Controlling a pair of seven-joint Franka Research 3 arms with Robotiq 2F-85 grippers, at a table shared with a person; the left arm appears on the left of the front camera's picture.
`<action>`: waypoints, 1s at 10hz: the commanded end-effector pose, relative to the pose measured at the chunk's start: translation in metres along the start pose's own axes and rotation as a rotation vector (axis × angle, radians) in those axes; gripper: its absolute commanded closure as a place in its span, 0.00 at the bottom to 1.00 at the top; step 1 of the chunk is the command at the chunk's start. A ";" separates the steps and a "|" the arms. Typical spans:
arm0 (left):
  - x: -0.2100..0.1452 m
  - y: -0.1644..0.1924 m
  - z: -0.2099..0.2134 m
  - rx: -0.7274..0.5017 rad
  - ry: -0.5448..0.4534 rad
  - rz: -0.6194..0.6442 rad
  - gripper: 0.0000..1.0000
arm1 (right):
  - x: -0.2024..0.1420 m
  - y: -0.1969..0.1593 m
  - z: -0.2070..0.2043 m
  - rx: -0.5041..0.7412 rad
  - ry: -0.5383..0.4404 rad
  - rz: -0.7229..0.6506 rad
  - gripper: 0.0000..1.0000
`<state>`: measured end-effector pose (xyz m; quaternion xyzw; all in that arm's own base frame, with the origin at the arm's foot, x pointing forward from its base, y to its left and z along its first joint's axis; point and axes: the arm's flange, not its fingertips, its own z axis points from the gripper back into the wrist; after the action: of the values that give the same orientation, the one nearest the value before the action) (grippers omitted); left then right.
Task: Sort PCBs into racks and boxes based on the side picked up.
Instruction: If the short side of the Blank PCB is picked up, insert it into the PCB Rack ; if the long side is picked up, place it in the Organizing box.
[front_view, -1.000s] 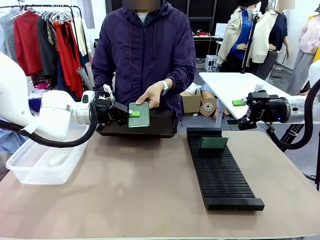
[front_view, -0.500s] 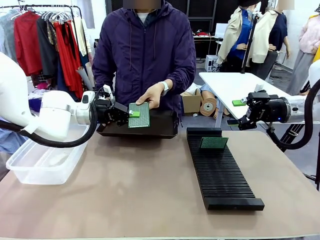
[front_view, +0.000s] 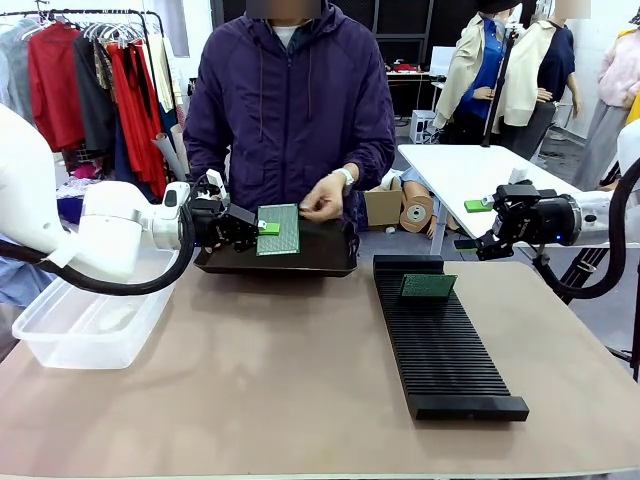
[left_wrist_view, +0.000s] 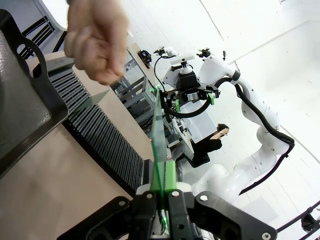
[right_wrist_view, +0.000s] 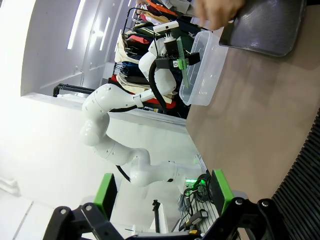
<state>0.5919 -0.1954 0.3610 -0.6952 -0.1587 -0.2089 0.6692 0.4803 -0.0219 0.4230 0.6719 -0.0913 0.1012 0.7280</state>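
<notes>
My left gripper (front_view: 262, 228) is shut on the left edge of a green PCB (front_view: 279, 230), holding it upright over the black tray (front_view: 300, 262); its dotted face looks toward the front camera. In the left wrist view the PCB (left_wrist_view: 157, 135) stands edge-on, clamped between the fingers of the left gripper (left_wrist_view: 162, 197). The person's hand (front_view: 322, 205) hovers just right of the board, off it. Another PCB (front_view: 428, 286) stands in a far slot of the long black rack (front_view: 447, 345). The clear tub (front_view: 88, 322) sits at the left. My right gripper (front_view: 470, 226) hangs open and empty beyond the rack's far right corner.
The shallow black tray with handles lies at the far edge in front of the person. In the right wrist view the tub (right_wrist_view: 202, 65), the tray (right_wrist_view: 265, 30) and the rack's edge (right_wrist_view: 306, 165) show past the right gripper (right_wrist_view: 162, 200). A white table (front_view: 480, 170) stands behind.
The person's hand has let go of the PCB's right edge and drawn back toward the body. My left gripper keeps the board in the same place; the right arm is still.
</notes>
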 end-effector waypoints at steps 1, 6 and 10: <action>0.001 -0.002 0.000 -0.007 -0.008 -0.003 1.00 | 0.001 0.001 -0.001 -0.005 0.001 0.010 0.00; 0.001 -0.002 0.000 -0.007 -0.008 -0.003 1.00 | 0.001 0.001 -0.001 -0.005 0.001 0.010 0.00; 0.001 -0.002 0.000 -0.007 -0.008 -0.003 1.00 | 0.001 0.001 -0.001 -0.005 0.001 0.010 0.00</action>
<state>0.5919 -0.1954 0.3610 -0.6952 -0.1587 -0.2089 0.6692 0.4803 -0.0219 0.4230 0.6719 -0.0913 0.1012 0.7280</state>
